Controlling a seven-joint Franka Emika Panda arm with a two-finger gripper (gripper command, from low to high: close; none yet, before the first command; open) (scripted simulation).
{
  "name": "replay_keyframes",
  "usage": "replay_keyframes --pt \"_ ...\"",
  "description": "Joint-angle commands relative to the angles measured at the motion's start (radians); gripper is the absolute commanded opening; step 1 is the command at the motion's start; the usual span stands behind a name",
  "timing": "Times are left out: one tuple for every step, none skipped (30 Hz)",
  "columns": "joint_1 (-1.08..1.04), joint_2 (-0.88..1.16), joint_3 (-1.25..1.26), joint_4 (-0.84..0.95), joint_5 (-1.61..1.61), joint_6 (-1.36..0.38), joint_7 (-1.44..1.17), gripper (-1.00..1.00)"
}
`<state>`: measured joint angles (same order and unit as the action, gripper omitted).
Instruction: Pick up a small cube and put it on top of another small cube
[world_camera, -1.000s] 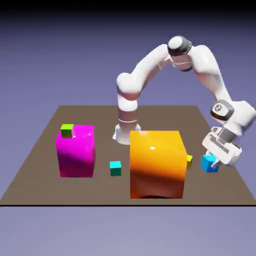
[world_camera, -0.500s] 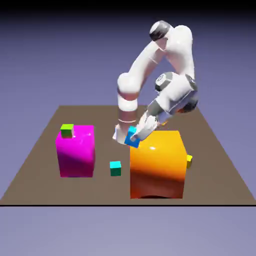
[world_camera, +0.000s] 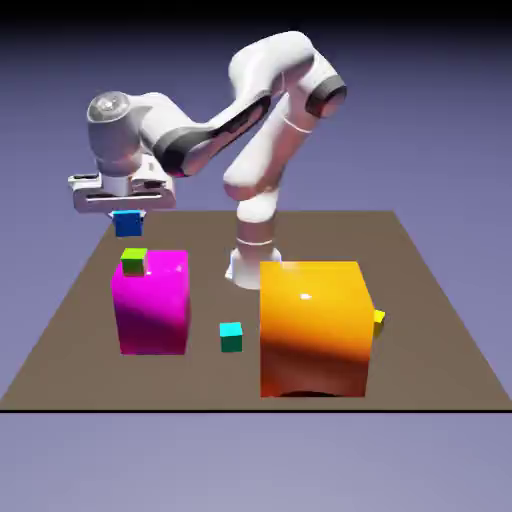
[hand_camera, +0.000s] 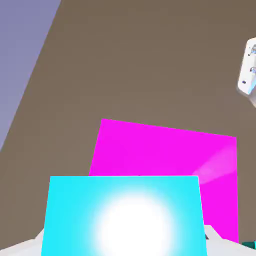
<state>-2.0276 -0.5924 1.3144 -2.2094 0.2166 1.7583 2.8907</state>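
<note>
Brown and flat, the table (world_camera: 215, 385) is set against a plain blue-violet backdrop. Near its left edge, as seen in the exterior view, a magenta block (world_camera: 153, 305) is placed, and on that block's top, toward the top's left edge, the lime-green cube (world_camera: 134, 262) is carried. Above the lime-green cube, and apart from it, the blue cube (world_camera: 128, 223) is held up in the air by the gripper (world_camera: 128, 216). Its jaws are closed on the cube, which is gripped between the fingertips, directly beneath the hand. In the hand view the cube's bright face is seen large at the bottom edge, and part of the magenta block is covered by it. Nearer the table's front edge, a teal cube (world_camera: 231, 338) is set between the magenta block and a large orange block (world_camera: 313, 330), by whose right side a yellow cube (world_camera: 378, 321) is partly hidden.
</note>
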Motion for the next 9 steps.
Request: replay_keyframes --pt "-0.002 0.003 0.013 -0.036 0.006 0.038 0.002 -1.00" --pt "-0.004 0.006 0.026 -0.071 0.010 0.076 0.004 -1.00" --pt "-0.004 0.006 0.026 -0.071 0.010 0.076 0.004 1.00" --pt "-0.004 0.006 0.026 -0.071 0.010 0.076 0.004 1.00" --pt "-0.002 0.003 0.013 -0.035 0.005 0.037 0.002 1.00" --pt "0.000 0.000 0.000 0.001 0.001 -0.002 0.000 1.00" --pt "0.002 -0.003 -0.014 0.037 -0.003 -0.042 -0.002 1.00" --pt "0.004 -0.006 -0.027 0.074 -0.008 -0.081 -0.004 1.00" --pt "0.005 -0.007 -0.032 0.088 -0.009 -0.096 -0.005 1.00"
